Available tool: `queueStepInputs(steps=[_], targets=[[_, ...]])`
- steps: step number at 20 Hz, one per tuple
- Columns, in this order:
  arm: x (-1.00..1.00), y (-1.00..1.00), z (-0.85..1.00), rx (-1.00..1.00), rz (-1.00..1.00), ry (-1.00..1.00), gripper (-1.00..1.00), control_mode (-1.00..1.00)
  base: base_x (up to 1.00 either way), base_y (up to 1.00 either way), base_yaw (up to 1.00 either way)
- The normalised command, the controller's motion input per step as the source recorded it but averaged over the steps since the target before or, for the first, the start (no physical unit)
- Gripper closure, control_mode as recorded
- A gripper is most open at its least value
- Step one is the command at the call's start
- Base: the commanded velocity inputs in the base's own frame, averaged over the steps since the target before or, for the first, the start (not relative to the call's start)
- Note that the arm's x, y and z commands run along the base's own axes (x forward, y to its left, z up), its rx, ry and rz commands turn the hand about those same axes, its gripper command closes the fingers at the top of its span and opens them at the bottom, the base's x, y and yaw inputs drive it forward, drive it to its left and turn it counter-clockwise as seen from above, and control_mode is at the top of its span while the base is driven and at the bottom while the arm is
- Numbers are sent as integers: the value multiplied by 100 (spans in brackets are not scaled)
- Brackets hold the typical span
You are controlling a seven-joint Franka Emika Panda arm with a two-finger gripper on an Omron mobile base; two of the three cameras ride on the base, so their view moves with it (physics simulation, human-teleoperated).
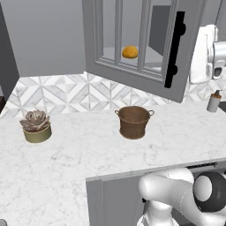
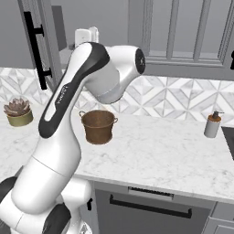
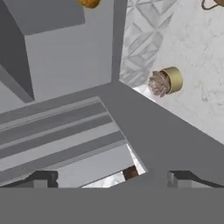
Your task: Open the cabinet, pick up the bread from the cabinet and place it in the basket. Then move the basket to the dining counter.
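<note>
**Door's open, bread still on the shelf**

The cabinet (image 1: 132, 44) door is swung out, so step one looks done. The bread (image 1: 129, 52) sits inside on the shelf behind the bars, and the basket (image 1: 133, 122) waits empty on the table (image 1: 66, 159). The fingers (image 3: 113, 178) are spread wide with nothing in them. Picking, dropping and carrying are all left. The hand itself is in view near the frame edge, and the dining counter isn't visible.

Olive pot with a succulent (image 1: 36, 126) at the left of the marble worktop (image 1: 66, 163), soap dispenser (image 2: 212, 124) at its right, triangle-patterned wall tiles (image 2: 178, 98) behind, black-handled drawer front (image 2: 151, 206) below.
</note>
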Motion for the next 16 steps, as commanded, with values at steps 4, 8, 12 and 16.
queueStepInputs(steps=[4, 8, 12, 16], targets=[[0, 66, -5, 10, 23, 0, -100, -100, 0, 0, 0], [-83, 34, 0, 11, 31, 0, -100, -100, 0, 0, 0], [-100, 76, 16, 5, 29, 0, -100, -100, 0, 0, 0], [-78, 100, 0, 0, 19, -5, -100, -100, 0, 0, 0]])
